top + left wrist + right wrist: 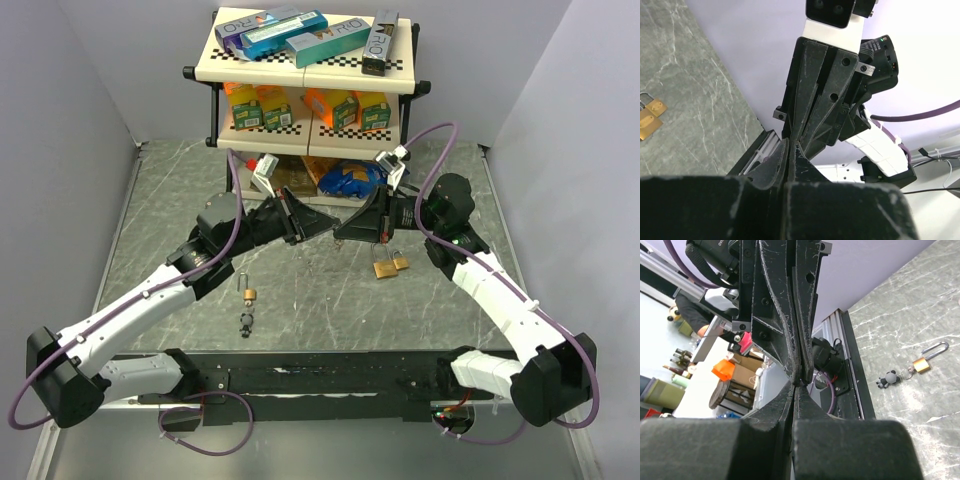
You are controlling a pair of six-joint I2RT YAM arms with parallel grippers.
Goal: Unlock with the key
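The grey marbled tabletop [150, 220] leaves free room around both arms. My left gripper [318, 224] and right gripper [342, 230] are closed, tips meeting mid-air; whether a key sits between them I can't tell. The brass padlock [249, 292] with its bear charm [246, 322] lies below the left gripper. It looks small, hard and slick, so I'd pinch its flat body.

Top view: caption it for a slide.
Left claw and right claw, shut, meet tip to tip; padlocks lie on the table.

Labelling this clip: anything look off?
One oddity: the left gripper and right gripper are both shut, tips meeting in mid-air, with nothing visible between them. The small brass padlock with a grey bear charm and the pair of brass padlocks lie on the table below, untouched.
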